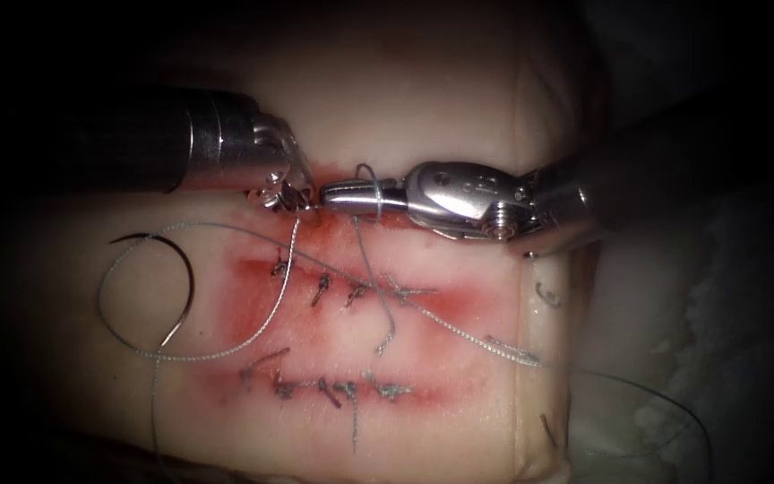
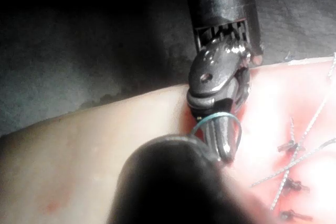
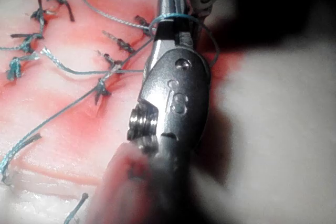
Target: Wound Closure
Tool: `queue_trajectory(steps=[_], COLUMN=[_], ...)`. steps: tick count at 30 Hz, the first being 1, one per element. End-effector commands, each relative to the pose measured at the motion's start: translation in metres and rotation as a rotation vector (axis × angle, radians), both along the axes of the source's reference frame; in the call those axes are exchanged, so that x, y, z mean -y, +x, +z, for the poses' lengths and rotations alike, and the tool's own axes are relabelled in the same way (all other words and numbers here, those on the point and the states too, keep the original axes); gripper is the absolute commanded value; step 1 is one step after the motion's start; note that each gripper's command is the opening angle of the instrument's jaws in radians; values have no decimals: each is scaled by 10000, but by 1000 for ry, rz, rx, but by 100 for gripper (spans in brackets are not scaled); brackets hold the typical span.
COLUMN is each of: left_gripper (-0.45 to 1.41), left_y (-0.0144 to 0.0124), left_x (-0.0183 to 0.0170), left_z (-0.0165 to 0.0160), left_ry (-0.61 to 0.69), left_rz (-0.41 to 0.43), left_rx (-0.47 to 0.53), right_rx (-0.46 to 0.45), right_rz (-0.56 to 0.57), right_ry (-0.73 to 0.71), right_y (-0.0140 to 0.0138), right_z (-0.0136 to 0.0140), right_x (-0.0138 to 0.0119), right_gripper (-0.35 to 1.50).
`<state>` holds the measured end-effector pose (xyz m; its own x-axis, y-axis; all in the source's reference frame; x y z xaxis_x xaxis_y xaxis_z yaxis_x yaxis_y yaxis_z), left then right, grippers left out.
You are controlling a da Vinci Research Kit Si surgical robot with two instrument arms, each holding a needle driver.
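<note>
Knot-tying, by my read. Thread (image 1: 367, 184) looped around right hand (image 1: 333, 192), jaws closed, grasping nothing visible. Left hand (image 1: 281, 193) clenched on thread. Needle (image 1: 176, 278) lies free on tissue (image 1: 459, 108), left of the stitched cuts. Next calls for the right jaws to grasp the short thread tail.

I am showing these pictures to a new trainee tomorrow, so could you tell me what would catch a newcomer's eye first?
The two tools meet tip to tip above the stitched cuts: the left tool and the right tool, whose shut jaws have a loop of thread wound around them. The curved needle lies free on the tissue at the left, held by neither tool. Two red-stained rows of knotted stitches cross the middle.
</note>
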<state>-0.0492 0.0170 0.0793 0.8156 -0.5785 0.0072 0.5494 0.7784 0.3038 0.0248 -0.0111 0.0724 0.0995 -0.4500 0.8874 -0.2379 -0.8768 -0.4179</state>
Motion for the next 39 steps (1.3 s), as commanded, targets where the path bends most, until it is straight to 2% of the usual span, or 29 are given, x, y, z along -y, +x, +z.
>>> queue_trajectory(steps=[1, 3, 4, 7, 14, 15, 19, 20, 22, 25, 26, 28, 30, 31, 36, 39], left_gripper=[-45, -45, -45, -45, -45, -45, -45, -45, -45, -45, -45, -45, -45, -45, -45, -45], left_y=[-8, -11, -13, -16, -23, -25, -28, -31, -31, -35, -35, -38, -39, -40, -38, -34], left_x=[-8, -9, -9, -10, -15, -16, -17, -15, -14, -5, -5, 7, 11, 22, 33, 38], left_z=[4, 3, 4, 4, -1, -3, -5, -6, -7, -12, -12, -19, -22, -28, -37, -44], left_ry=[-7, -16, -20, -27, -60, -68, -70, -74, -74, -74, -74, -74, -74, -74, -77, -86], left_rz=[-3, -8, -11, -10, -34, -43, -48, -51, -52, -53, -53, -54, -54, -55, -54, -52], left_rx=[3, 10, 13, 18, 46, 50, 52, 56, 55, 55, 55, 55, 55, 55, 53, 42], right_rx=[-16, 7, 40, 75, 184, 209, 243, 255, 252, 285, 285, 304, 305, 301, 293, 320], right_rz=[-29, -102, -157, -210, -410, -463, -535, -592, -626, -754, -754, -830, -846, -890, -939, -998], right_ry=[-14, -58, -95, -140, -294, -348, -417, -442, -451, -504, -504, -543, -550, -572, -592, -627], right_y=[7, 4, 2, 0, -3, -3, -1, 0, 1, 3, 3, 6, 7, 9, 10, 9], right_z=[4, 1, -1, -2, -19, -26, -30, -31, -31, -34, -34, -32, -31, -27, -26, -28], right_x=[-1, -4, -6, -8, -20, -23, -21, -17, -14, -7, -7, 1, 4, 13, 14, 11], right_gripper=[-35, -35, -23, -15, -27, -23, -15, -8, -8, 0, 0, -1, -1, 0, 7, 21])
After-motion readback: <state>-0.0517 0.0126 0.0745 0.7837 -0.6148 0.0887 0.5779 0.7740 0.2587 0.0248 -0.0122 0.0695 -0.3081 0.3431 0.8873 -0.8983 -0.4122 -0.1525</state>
